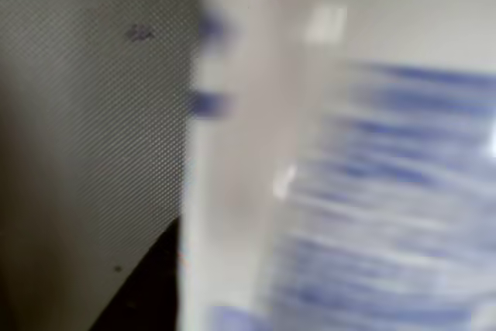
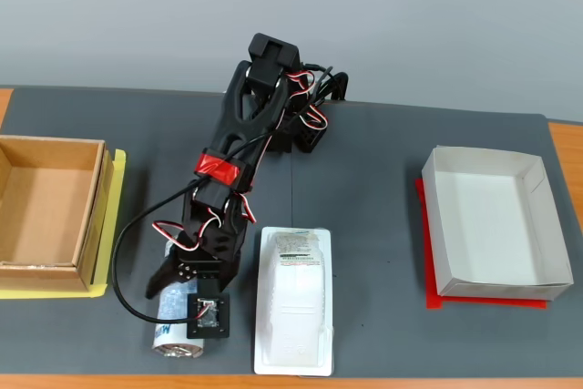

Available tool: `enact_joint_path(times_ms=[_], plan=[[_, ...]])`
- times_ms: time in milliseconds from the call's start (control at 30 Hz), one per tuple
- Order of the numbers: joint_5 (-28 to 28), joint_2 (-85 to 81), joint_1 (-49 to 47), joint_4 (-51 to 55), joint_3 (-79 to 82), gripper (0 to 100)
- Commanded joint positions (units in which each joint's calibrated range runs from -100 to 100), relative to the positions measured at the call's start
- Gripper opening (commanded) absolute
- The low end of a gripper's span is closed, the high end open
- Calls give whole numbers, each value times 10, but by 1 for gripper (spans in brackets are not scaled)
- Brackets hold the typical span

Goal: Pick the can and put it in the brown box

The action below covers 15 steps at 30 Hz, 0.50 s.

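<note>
The can (image 2: pixel 176 327) lies on its side on the dark grey mat near the front edge, with its silver end toward the camera. My gripper (image 2: pixel 182 291) is lowered over its far half, one jaw on each side. Whether the jaws press the can does not show. In the wrist view the can (image 1: pixel 349 191) fills the right side as a white and blue blur, and a dark finger (image 1: pixel 143 300) shows at the lower left. The brown box (image 2: pixel 91 216) stands empty at the mat's left edge, well to the left of the gripper.
A white plastic blister tray (image 2: pixel 293 302) lies just right of the can and gripper. A white paper box (image 2: pixel 435 216) stands on a red sheet (image 2: pixel 437 302) at the right. A yellow sheet (image 2: pixel 116 225) lies under the brown box. The arm's base (image 2: pixel 305 129) is at the back.
</note>
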Motion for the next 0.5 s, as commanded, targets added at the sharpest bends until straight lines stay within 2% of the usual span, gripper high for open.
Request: enact_joint_path(times_ms=[0, 233, 467], plan=[[0, -6, 8, -5, -31, 21], [0, -6, 10, -5, -30, 12], [0, -9, 7, -5, -26, 11]])
